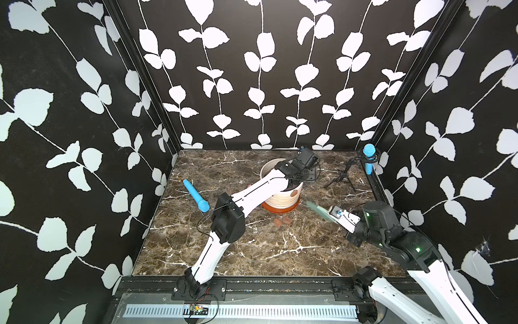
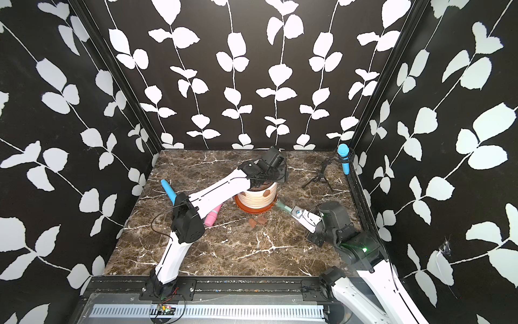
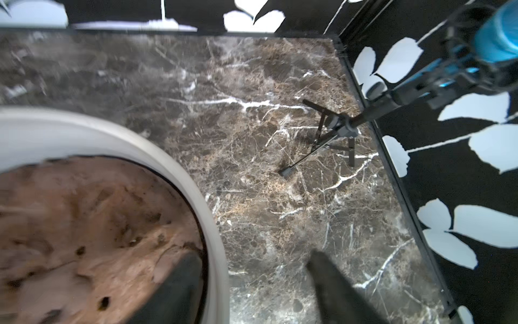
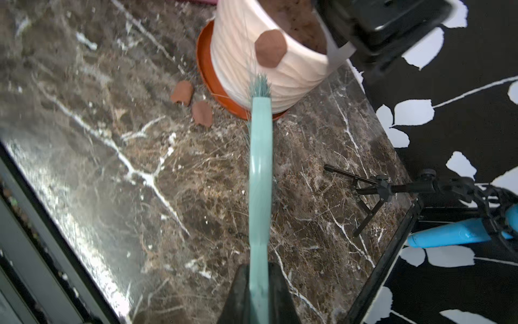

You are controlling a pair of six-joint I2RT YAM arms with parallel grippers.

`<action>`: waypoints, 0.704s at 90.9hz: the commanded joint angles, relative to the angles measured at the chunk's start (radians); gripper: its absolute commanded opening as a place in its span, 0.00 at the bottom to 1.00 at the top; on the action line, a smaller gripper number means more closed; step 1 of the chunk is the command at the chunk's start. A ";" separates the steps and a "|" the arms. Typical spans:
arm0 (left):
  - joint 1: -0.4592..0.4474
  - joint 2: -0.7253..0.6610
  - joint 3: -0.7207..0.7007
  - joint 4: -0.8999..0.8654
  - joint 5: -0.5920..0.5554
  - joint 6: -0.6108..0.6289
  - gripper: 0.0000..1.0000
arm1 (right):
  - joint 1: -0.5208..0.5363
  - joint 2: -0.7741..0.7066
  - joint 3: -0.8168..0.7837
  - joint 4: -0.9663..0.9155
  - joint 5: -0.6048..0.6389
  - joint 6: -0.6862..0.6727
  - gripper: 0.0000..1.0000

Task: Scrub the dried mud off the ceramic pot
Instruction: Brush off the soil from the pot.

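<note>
The ceramic pot (image 1: 280,199) (image 2: 256,199) (image 4: 238,42) is cream, ribbed, full of brown soil, and stands on an orange saucer (image 1: 277,209). At least two patches of dried mud (image 4: 270,52) (image 1: 293,193) stick to its wall below the rim. Two loose chips of mud (image 4: 182,92) (image 4: 202,112) (image 1: 283,221) lie on the table beside the saucer. My right gripper (image 4: 259,283) (image 2: 298,212) is shut on a teal brush (image 4: 260,168). The bristles reach the pot's lower wall; contact is unclear. My left gripper (image 3: 252,280) is open astride the pot's rim (image 3: 84,131), with one finger over the soil and the other outside.
A blue microphone (image 1: 196,196) lies on the marble table at the left, and a pink object (image 2: 213,217) shows under my left arm. At the back right a black tripod stand (image 1: 340,179) holds another blue microphone (image 1: 368,158). Patterned walls close three sides.
</note>
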 commanded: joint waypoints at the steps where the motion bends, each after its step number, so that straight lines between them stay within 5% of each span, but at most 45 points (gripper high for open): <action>1: 0.012 -0.182 -0.006 -0.029 -0.022 0.107 0.87 | 0.002 0.037 0.068 -0.009 -0.012 -0.239 0.00; 10: 0.049 -0.275 -0.061 -0.083 -0.030 0.181 0.98 | 0.003 0.111 0.160 0.035 -0.019 -0.292 0.00; 32: 0.155 -0.586 -0.377 -0.082 -0.063 0.303 0.98 | 0.006 0.344 0.418 -0.010 -0.217 -0.386 0.00; 45: 0.206 -0.765 -0.631 -0.040 -0.156 0.403 0.98 | 0.012 0.482 0.519 0.008 -0.150 -0.435 0.00; 64: 0.409 -0.944 -0.960 0.052 -0.134 0.461 0.98 | 0.101 0.587 0.571 0.004 -0.082 -0.574 0.00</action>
